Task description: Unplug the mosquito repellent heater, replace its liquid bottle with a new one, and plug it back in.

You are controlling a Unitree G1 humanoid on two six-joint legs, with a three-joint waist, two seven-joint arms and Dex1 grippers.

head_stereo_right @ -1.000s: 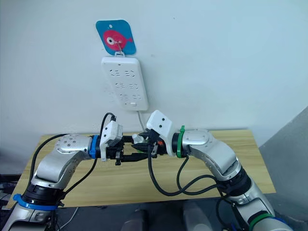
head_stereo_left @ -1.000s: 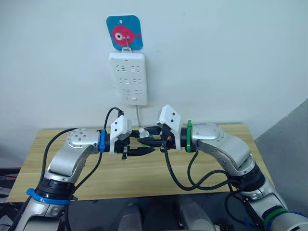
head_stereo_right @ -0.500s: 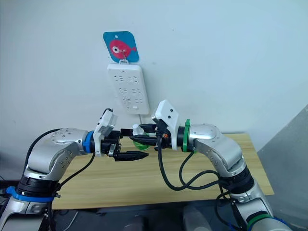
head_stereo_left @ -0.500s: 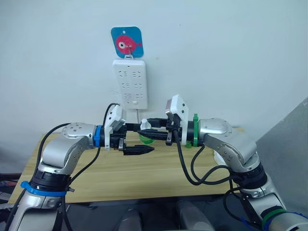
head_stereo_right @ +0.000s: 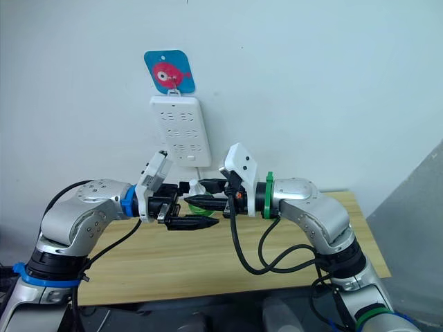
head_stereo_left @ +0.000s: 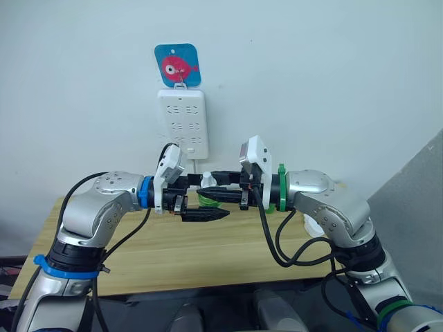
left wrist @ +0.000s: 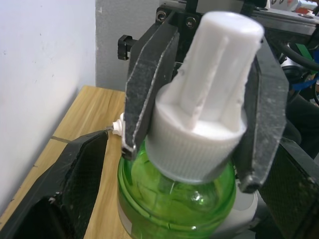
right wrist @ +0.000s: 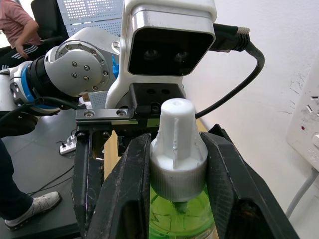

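Note:
A green liquid bottle (head_stereo_left: 206, 200) with a ribbed white cap (left wrist: 199, 144) hangs in the air above the wooden table (head_stereo_left: 208, 252). My right gripper (head_stereo_left: 212, 185) is shut on that cap, one finger (right wrist: 124, 189) pressed on each side. From the opposite side my left gripper (head_stereo_left: 211, 199) faces it and stands open, its black fingers (left wrist: 75, 189) flanking the bottle without touching it. A small white thing (head_stereo_left: 313, 225) lies on the table behind my right forearm; I cannot tell whether it is the mosquito repellent heater.
A tall white power strip (head_stereo_left: 183, 123) hangs on the wall from a blue fish hook (head_stereo_left: 176, 66), its cord dropping behind the grippers. In the right wrist view a person (right wrist: 17, 22) sits in the background and another power strip (right wrist: 67, 147) lies on the floor.
Both grippers have risen a little, the right one carrying the bottle. The left gripper has edged toward the bottle. The camera has also shifted.

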